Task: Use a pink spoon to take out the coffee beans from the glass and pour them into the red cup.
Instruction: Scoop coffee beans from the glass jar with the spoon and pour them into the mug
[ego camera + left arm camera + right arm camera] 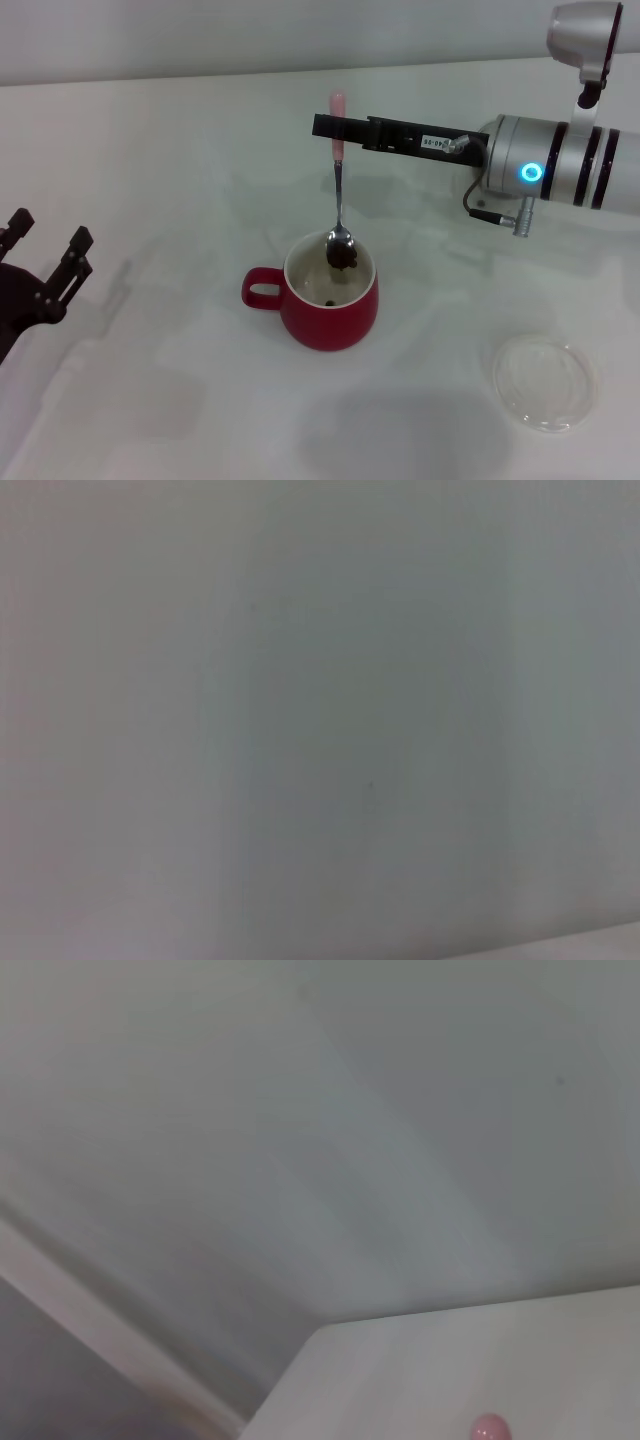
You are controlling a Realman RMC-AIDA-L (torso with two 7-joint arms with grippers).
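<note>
My right gripper [336,128] reaches in from the right and is shut on the pale pink handle of the pink spoon [338,190], which hangs upright. The spoon's metal bowl holds a clump of dark coffee beans [342,256] just above the white inside of the red cup [330,318]. At least one bean lies inside the cup. The cup's loop handle points toward my left arm. Only the handle tip of the pink spoon [489,1428] shows in the right wrist view. The glass is out of view. My left gripper [48,232] rests open at the far left edge.
A flat, shallow clear round dish [545,382] lies on the white table [180,160] to the front right of the cup. The left wrist view shows only a plain pale surface.
</note>
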